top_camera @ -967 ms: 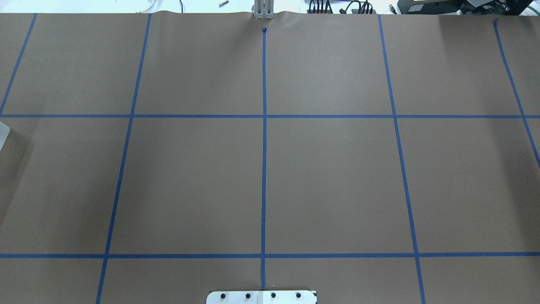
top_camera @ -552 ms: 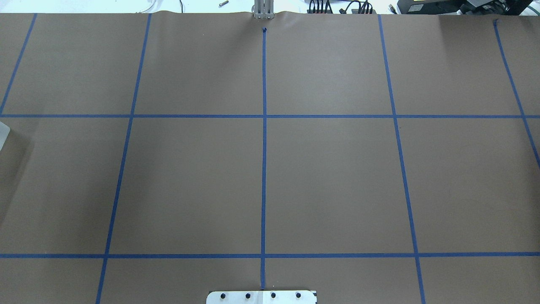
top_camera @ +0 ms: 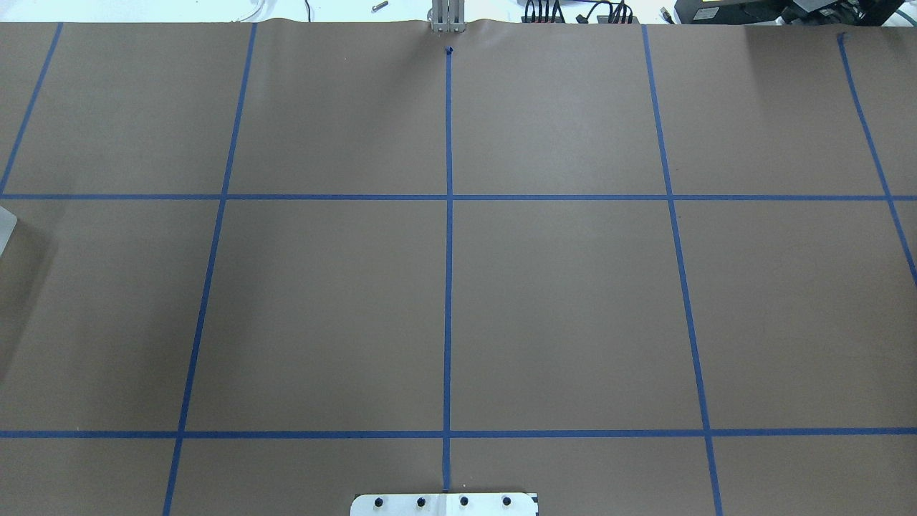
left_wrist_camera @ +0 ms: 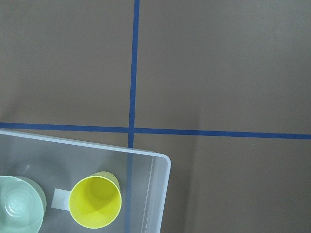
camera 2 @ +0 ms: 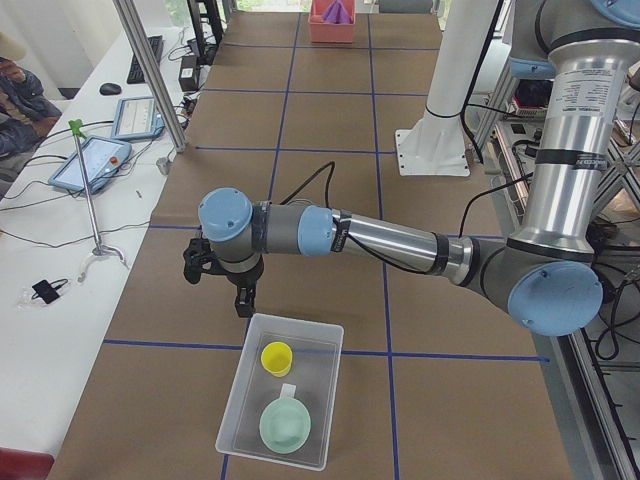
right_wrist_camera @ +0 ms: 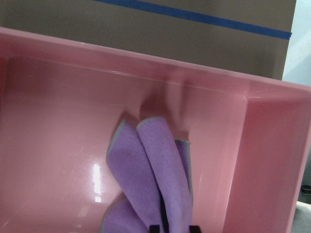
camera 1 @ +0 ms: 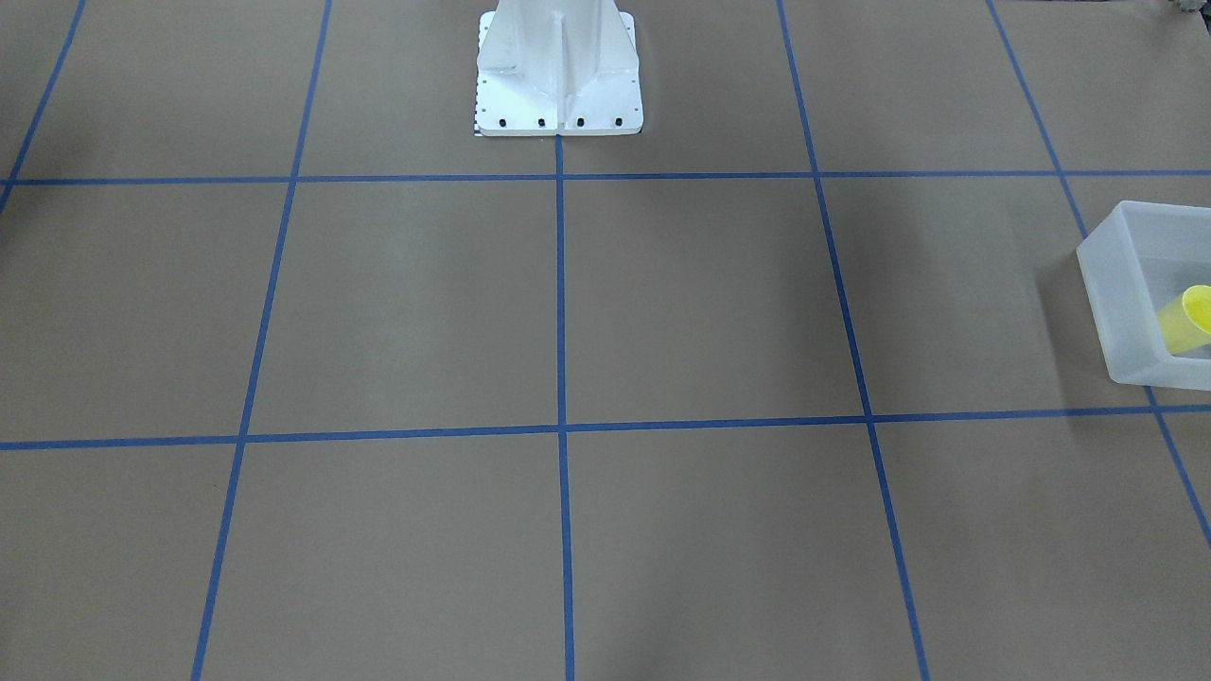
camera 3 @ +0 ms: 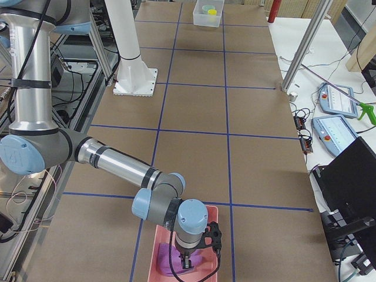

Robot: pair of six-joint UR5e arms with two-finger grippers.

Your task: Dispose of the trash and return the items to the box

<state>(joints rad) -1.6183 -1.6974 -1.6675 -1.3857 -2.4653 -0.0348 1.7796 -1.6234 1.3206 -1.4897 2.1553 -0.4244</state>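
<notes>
Box [camera 2: 312, 375] sits on the counter [top_camera: 573, 301] at the robot's left end, over a blue tape line [left_wrist_camera: 135, 73]; cup [camera 2: 276, 357] stands mouth up inside it; bowl [camera 2: 283, 427] is in the same box near the cup, not touching it; white label [left_wrist_camera: 60, 199] shows between them, partly behind the cup. Left wrist view cuts off most of the bowl and most of the box; front view shows only one end of the box and part of the cup at its edge; overhead catches just a box corner at its left edge. Left claw [camera 2: 218, 292] hangs over the counter just beyond the box's end nearest the cup; released or clenched, cannot tell. Right claw [right_wrist_camera: 173, 227] is above the pink tray [right_wrist_camera: 262, 155], over a purple cloth [right_wrist_camera: 150, 179]; only its tips show at the frame edge, with cloth showing by them; grasping or not, cannot tell.
</notes>
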